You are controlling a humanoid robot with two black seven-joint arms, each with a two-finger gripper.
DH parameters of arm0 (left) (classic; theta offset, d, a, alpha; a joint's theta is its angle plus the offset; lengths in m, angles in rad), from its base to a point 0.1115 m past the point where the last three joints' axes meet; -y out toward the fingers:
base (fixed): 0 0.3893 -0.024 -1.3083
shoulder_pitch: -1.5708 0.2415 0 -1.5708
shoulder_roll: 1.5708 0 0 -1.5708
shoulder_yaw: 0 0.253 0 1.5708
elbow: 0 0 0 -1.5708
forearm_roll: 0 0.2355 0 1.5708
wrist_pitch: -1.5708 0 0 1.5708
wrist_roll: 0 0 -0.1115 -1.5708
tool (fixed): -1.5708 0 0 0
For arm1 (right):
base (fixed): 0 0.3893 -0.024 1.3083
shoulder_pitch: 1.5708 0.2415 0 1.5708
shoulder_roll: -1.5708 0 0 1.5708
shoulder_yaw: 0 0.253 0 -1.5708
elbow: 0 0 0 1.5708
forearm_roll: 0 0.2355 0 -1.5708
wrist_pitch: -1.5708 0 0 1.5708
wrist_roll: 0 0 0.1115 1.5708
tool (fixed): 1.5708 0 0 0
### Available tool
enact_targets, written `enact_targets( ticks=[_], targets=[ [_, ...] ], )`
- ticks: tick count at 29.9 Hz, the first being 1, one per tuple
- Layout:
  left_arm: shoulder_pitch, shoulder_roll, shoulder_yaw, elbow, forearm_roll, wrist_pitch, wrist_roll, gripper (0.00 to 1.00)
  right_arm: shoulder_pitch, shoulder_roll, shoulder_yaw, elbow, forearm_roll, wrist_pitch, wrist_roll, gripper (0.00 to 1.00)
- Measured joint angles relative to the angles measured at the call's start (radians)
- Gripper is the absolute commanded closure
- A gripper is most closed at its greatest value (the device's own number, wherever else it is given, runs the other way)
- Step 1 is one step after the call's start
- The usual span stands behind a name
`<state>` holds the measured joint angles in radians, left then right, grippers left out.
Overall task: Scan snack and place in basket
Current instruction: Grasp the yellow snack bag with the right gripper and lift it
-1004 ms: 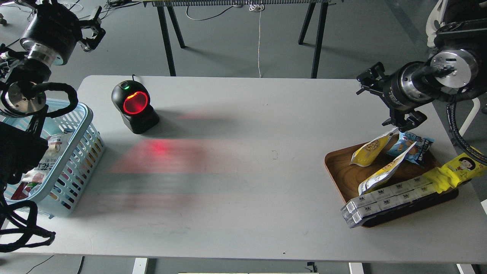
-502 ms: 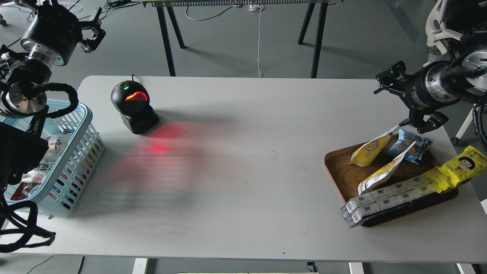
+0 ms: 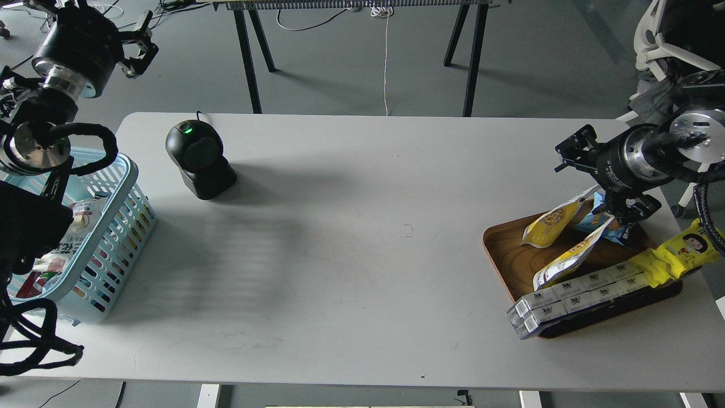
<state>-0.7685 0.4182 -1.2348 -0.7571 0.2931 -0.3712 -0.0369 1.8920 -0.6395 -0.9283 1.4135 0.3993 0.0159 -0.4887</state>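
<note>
At the right of the frame our right gripper (image 3: 601, 182) hangs with fingers spread just over the yellow-and-white nut pouch (image 3: 552, 222) on the brown wooden tray (image 3: 504, 255). Our left gripper (image 3: 137, 50), upper left, is also spread, beyond the back of the light blue slotted plastic basket (image 3: 122, 221).

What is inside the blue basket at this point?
The basket holds a few packets, one white with dark print and something red low down. My left arm covers much of the inside, so the rest cannot be seen.

Grey floor (image 3: 538, 62) beneath black trestle legs (image 3: 249, 56) behind the white table (image 3: 362, 238).
</note>
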Motion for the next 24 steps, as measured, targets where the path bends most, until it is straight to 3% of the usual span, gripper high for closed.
enact_targets(
  ticks=[5, 6, 8, 11, 24],
  targets=[
    [0.001, 0.000, 0.000, -0.001, 0.000, 0.000, 0.000, 0.00, -0.020, 0.007, 0.000, -0.003, -0.003, -0.014, 0.000, 0.64],
    [0.001, 0.000, 0.000, -0.001, 0.000, 0.001, 0.000, 0.00, -0.022, 0.009, 0.000, -0.004, -0.004, -0.017, 0.000, 0.70],
    [0.001, 0.000, 0.000, -0.001, 0.000, 0.001, 0.000, 0.00, -0.023, 0.010, 0.001, -0.004, -0.004, -0.019, 0.000, 0.91],
    [0.001, 0.000, 0.000, -0.001, 0.000, 0.003, 0.000, 0.00, -0.022, 0.008, 0.002, 0.000, -0.010, -0.019, 0.000, 0.99],
    [0.000, 0.003, 0.000, -0.001, 0.000, 0.004, 0.000, 0.00, -0.006, -0.021, 0.052, 0.013, -0.028, -0.017, 0.000, 1.00]
  ],
)
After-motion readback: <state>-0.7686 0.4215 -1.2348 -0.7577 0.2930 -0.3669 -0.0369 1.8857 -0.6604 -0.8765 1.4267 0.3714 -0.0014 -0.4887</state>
